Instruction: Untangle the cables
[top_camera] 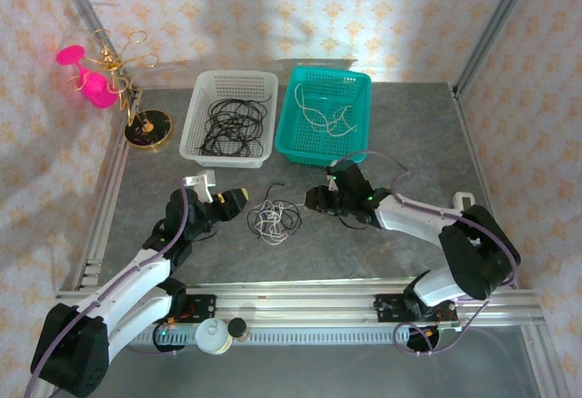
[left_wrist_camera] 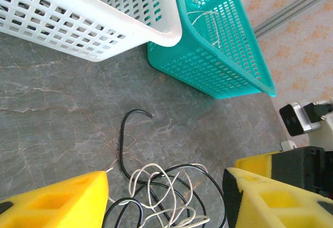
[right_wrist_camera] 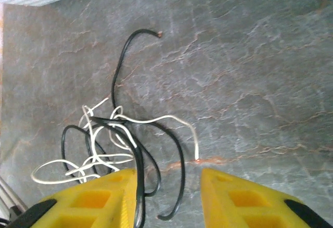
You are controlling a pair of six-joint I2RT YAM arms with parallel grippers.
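Centre-left, the left pincer (top_camera: 235, 200) stands wide beside the cables (top_camera: 275, 219), a black-and-whitish tangle mid-frame on the tabletop (top_camera: 409, 144). Centre-right, the right pincer (top_camera: 314, 201) gapes narrower, clamping nothing. The two likely flank the knot to tease strands apart.

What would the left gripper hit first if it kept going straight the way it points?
Probably the teal basket, beyond the cables tangled on the table right before the left gripper, whose jaws stand open.
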